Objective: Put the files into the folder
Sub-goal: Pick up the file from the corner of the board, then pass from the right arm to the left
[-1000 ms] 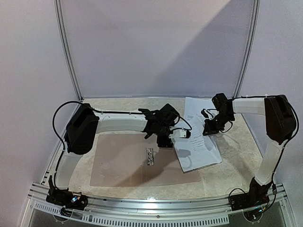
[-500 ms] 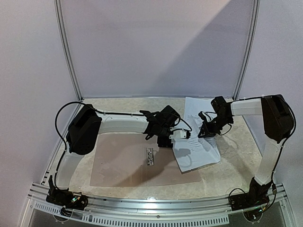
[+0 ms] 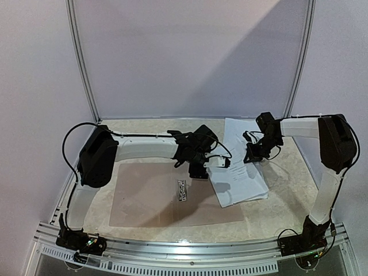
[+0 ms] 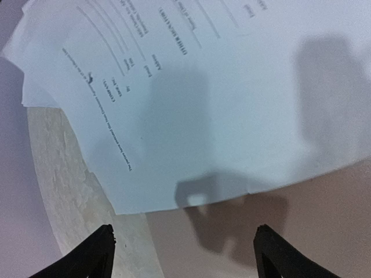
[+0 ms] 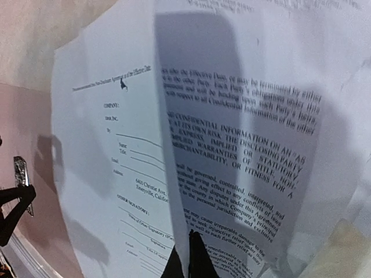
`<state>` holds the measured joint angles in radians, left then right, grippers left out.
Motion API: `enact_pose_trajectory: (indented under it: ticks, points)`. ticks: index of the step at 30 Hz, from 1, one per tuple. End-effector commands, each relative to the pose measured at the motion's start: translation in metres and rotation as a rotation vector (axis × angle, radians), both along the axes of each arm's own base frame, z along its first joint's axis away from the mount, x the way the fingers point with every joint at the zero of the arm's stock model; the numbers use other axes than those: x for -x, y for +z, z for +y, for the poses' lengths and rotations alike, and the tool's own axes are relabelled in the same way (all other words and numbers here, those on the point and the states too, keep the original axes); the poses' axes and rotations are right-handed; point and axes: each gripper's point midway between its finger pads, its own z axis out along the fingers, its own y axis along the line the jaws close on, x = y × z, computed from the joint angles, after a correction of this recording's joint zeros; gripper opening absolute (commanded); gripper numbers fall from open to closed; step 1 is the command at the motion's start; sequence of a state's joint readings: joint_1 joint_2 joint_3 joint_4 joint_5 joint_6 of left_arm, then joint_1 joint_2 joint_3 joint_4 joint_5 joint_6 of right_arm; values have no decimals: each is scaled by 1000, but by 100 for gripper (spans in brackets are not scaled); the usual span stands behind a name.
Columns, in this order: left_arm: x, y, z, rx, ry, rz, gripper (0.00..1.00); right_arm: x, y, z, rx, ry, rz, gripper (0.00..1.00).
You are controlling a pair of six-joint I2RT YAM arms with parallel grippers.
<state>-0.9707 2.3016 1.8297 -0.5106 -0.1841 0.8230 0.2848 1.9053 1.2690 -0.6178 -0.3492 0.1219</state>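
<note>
Files (image 3: 244, 178) long axis 11-to-5, overlapping 3 o'clock edge of folder (image 3: 144, 198); right pincer (image 3: 250, 157) clenched on one, left pincer (image 3: 198, 171) released.

You look down on a table (image 3: 282, 215) topped in pale, marble-veined beige, closed in on three sides by plain lavender-white walls (image 3: 190, 57). Two straight silver tubes (image 3: 82, 63) rise from its back corners, and a ribbed aluminium rail (image 3: 190, 248) runs along your near edge. A soft diagonal line between lighter and darker tone crosses the back wall.
</note>
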Motion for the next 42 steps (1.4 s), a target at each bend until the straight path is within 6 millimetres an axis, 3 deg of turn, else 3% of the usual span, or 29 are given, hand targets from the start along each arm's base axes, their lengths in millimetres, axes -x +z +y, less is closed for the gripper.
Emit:
enact_pose_trajectory:
  ticks: [1, 3, 4, 7, 11, 14, 18, 21, 33, 38, 42]
  points:
    - [-5, 102, 18, 143, 30, 16, 86, -23, 58, 11, -40, 48, -117, 0]
    - [-6, 145, 40, 229, 68, 47, 88, -25, 91, 18, -58, 84, -188, 0]
    - [-8, 157, 51, 262, 86, 76, 89, -23, 113, 22, -69, 103, -238, 0]
    - [-6, 226, 93, 418, 119, 102, 93, -6, 162, 50, -106, 220, -362, 0]
    - [3, 306, 154, 593, 111, 55, 99, 61, 242, 109, -265, 532, -590, 0]
    - [23, 339, 182, 616, 68, -9, 99, 105, 285, 135, -389, 705, -751, 0]
    - [52, 357, 193, 619, 17, -5, 100, 133, 323, 142, -532, 776, -869, 0]
    - [66, 362, 193, 638, -19, 21, 99, 141, 341, 145, -598, 788, -918, 0]
    - [123, 358, 177, 798, -204, 318, 99, 133, 360, 151, -692, 714, -956, 0]
    - [103, 362, 173, 960, -118, 443, 99, 129, 369, 157, -803, 661, -960, 0]
    - [92, 371, 178, 984, -119, 419, 99, 121, 376, 161, -845, 616, -947, 0]
